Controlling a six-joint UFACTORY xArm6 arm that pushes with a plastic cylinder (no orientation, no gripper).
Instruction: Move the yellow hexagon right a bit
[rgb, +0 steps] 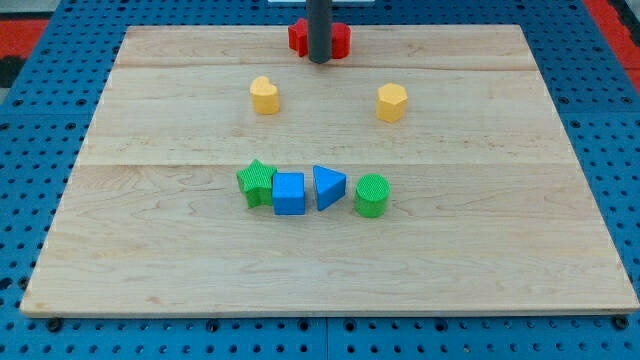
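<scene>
Wooden board: pale tan, faint grain, lengthwise plank seams. Surround: blue pegboard dotted with regular dark holes; a red patch at each of the view's top corners. Rod: dark grey, its tip equally dark. Red block: bright red, shape partly hidden by the rod. Yellow hexagon: warm yellow, plain. Yellow heart-like block: same yellow. Green star: green, fine ribbed lines. Green cylinder: green, ribbed alike. Blue cube and blue triangle: plain mid blue.
</scene>
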